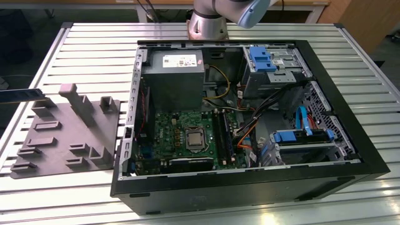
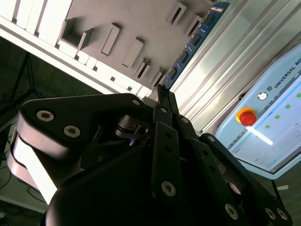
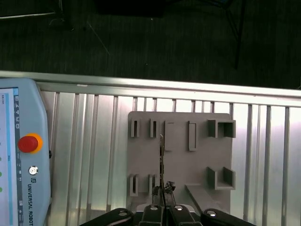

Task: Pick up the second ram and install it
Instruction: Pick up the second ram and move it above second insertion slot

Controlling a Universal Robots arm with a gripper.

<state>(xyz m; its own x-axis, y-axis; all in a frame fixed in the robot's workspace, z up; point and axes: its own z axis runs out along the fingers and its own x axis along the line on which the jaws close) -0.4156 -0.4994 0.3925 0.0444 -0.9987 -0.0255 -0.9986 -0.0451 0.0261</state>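
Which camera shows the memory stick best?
The second wrist view: the memory stick shows its broad face with chips, sticking out of the hand. The first wrist view sees it edge-on, a thin line; the exterior view catches part at its left edge.

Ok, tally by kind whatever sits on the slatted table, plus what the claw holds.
Open computer case: 1
Grey tray with raised blocks: 1
Teach pendant: 1
Second ram, gripped in the claw: 1
Total: 4
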